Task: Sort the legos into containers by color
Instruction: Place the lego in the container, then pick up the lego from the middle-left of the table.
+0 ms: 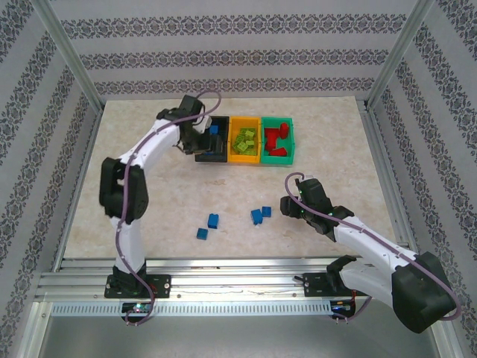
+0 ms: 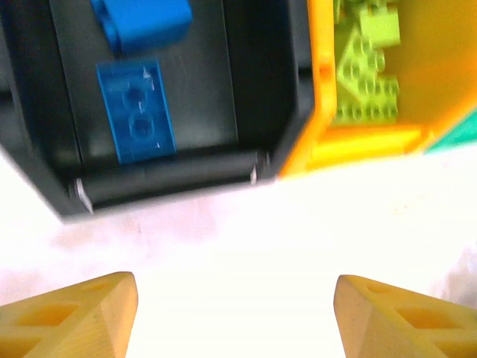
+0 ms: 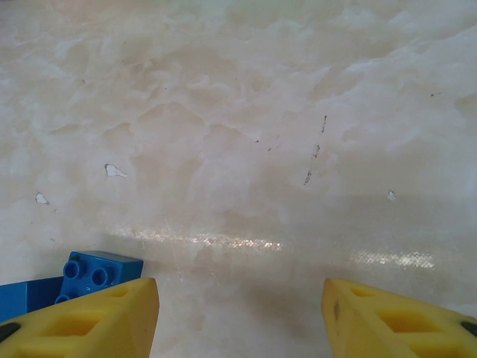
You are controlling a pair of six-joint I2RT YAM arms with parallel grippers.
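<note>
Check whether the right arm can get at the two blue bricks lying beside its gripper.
Probably yes. The right gripper is open and low over the table, and the blue bricks lie close beside it on bare surface. Nothing stands between them.

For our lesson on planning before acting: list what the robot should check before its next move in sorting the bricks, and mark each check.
1. Left jaws open and empty: ok.
2. Right jaws open: ok.
3. Blue brick centred between the right jaws: not ok, it lies off to one side, by one fingertip.
4. Black bin holds blue only: ok.
5. Yellow bin holds lime only, green bin red only: ok.
6. All blue sorted: not ok, loose bricks lie on the table.
</note>
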